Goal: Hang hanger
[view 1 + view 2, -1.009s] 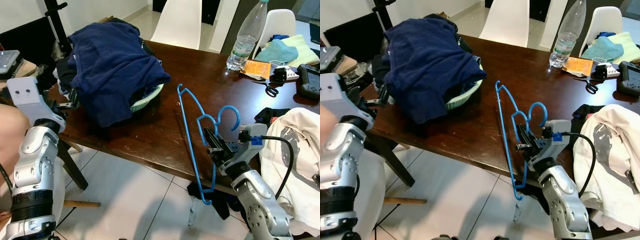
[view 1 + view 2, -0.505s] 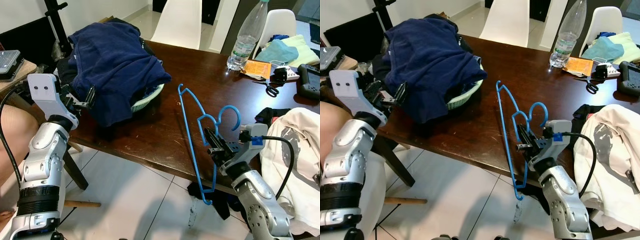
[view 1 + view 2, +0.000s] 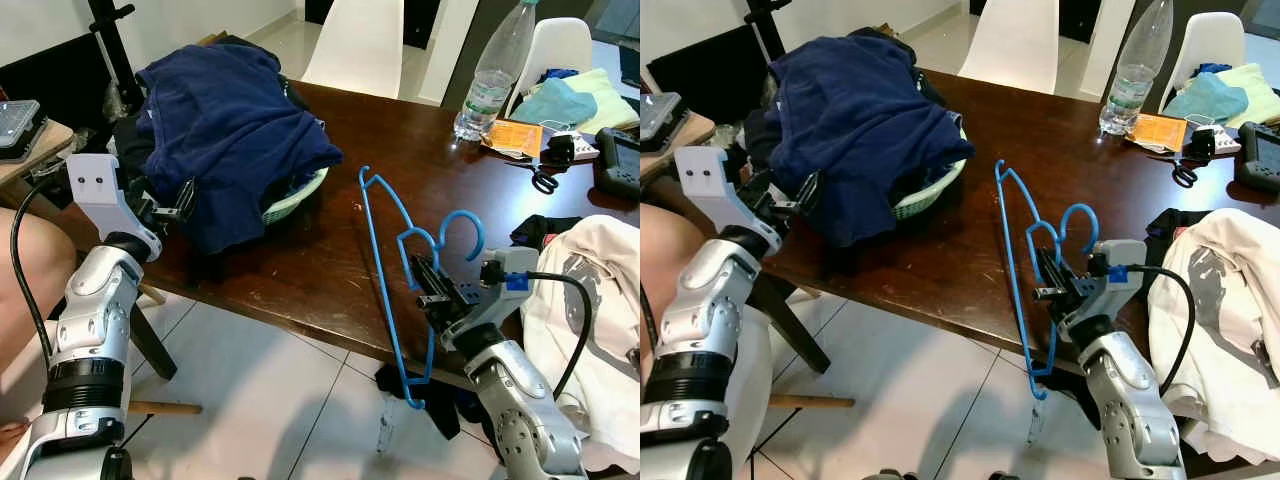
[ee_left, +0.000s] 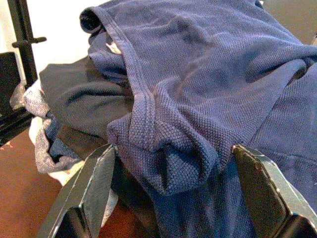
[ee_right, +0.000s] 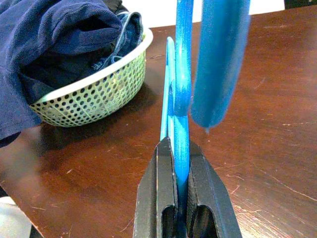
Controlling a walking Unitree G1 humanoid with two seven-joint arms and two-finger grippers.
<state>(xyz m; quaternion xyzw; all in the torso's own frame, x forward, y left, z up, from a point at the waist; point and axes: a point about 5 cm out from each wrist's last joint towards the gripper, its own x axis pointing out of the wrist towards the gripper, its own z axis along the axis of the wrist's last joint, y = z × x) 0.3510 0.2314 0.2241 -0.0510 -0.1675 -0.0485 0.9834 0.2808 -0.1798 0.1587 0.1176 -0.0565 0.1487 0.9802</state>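
This is a lived-in home, likely a dining area: a dark wooden table (image 3: 300, 250) stands on pale floor tiles (image 3: 270, 400) with white moulded chairs (image 3: 355, 45) around it. Laundry heaps in a green perforated basket (image 5: 94, 94), a cream garment (image 3: 585, 320) sprawls at one end, and a plastic water bottle (image 3: 495, 65), scissors (image 3: 542, 180) and folded cloths (image 3: 570, 95) clutter the far side.

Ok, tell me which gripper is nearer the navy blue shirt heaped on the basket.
Left. The left gripper has its jaws open around a fold of the navy blue shirt. The right gripper is across the table, shut on the blue plastic hanger.
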